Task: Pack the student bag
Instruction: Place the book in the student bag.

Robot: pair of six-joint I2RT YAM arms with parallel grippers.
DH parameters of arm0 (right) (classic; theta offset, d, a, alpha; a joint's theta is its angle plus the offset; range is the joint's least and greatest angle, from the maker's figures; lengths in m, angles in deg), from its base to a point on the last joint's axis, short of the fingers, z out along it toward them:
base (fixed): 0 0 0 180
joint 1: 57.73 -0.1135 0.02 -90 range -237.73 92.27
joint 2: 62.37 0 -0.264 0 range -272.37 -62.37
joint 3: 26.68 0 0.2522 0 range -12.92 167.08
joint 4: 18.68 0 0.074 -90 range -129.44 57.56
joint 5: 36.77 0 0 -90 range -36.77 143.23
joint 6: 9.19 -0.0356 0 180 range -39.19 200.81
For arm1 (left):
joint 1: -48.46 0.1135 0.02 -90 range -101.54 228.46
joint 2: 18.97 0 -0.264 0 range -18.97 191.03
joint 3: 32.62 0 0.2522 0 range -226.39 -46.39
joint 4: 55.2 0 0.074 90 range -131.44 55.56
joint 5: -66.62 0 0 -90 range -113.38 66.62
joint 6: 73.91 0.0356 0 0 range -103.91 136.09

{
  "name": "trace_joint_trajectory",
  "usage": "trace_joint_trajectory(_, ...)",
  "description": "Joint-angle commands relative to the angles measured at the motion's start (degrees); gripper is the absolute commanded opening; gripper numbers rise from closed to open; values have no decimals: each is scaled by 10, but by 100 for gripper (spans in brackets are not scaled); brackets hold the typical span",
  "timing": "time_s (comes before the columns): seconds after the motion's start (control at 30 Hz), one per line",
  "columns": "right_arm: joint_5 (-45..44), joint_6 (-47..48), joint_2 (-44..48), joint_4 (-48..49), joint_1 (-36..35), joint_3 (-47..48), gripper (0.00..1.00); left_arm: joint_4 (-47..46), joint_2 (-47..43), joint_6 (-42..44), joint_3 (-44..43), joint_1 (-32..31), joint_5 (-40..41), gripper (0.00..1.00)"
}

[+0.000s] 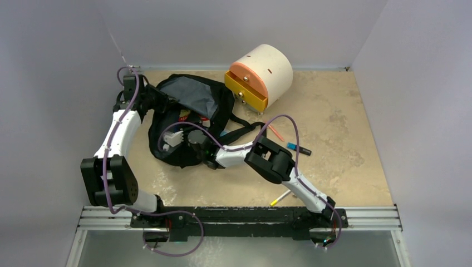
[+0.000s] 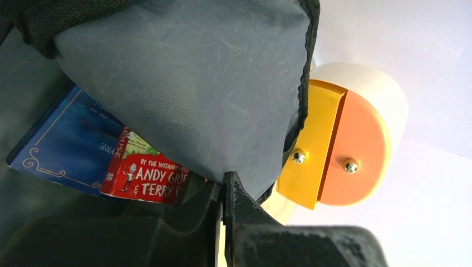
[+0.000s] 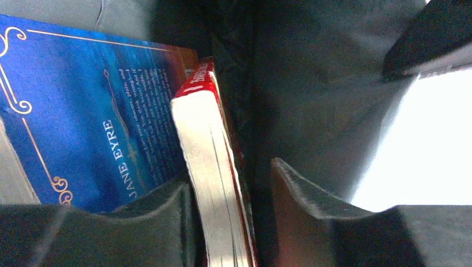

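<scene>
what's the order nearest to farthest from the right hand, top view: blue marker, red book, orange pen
1. red book, in the student bag beside the right hand
2. orange pen, on the table to the right
3. blue marker, farther right

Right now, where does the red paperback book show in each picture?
Top external: red paperback book, left of centre, inside the black fabric backpack's mouth.
Left wrist: book lower left, under the lining flap.
Right wrist: book bottom centre, page edges showing.
Shared landmark: the backpack's blue-grey lining.
</scene>
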Motion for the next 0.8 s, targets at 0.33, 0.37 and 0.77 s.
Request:
trace_joint_trajectory(0.33,98,-262,255,23,-42,-174,80,-47,-23,44,-15,5,-26,4)
trace_joint_trajectory(0.37,111,-295,286,17,-46,-195,81,-48,-23,50,-15,5,-26,8)
trace_joint_trajectory(0.77,220,-728,480,-208,21,-195,82,59,-88,121,-3,5,19,57)
